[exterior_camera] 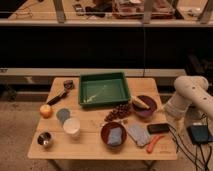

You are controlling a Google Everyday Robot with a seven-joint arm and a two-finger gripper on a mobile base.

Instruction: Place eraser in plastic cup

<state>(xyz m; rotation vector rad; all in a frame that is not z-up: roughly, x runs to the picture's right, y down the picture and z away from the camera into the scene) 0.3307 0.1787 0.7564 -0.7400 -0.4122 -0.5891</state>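
Note:
The eraser (pixel 158 128) is a small flat black block lying on the wooden table (pixel 90 147) near its right edge. The plastic cup (pixel 71 127) is white and stands upright at the front left, far from the eraser. My white arm (pixel 189 92) hangs at the right of the table. My gripper (pixel 171 112) is at the arm's lower end, just off the table's right edge, above and to the right of the eraser. It holds nothing that I can see.
A green tray (pixel 104 90) sits at the back centre. Also on the table are a purple bowl with a banana (pixel 144 105), grapes (pixel 119 111), a red bowl (pixel 114 135), a grey pad (pixel 138 133), an orange carrot-like piece (pixel 154 143), an orange fruit (pixel 46 110) and a metal cup (pixel 45 139).

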